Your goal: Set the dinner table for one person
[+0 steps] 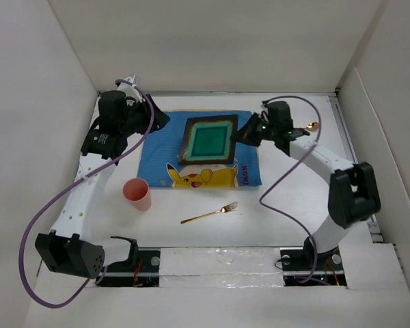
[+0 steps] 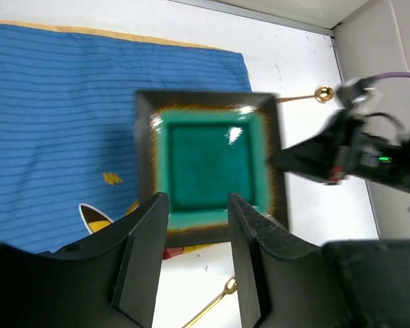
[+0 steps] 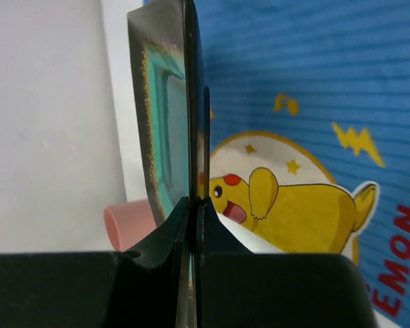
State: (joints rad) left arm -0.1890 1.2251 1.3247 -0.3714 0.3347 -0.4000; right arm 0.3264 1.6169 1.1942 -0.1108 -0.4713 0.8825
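A square dark plate with a teal centre is over the blue cartoon-printed mat on the white dinner table. My right gripper is shut on the plate's right rim. In the right wrist view the plate shows edge-on between the closed fingers. I cannot tell whether it touches the mat. My left gripper is open and empty at the mat's far left corner. In the left wrist view its fingers frame the plate from a distance.
A pink cup stands on the table left of the mat's near edge. A gold fork lies on the table in front of the mat. A gold spoon lies at the far right, behind my right arm. White walls surround the table.
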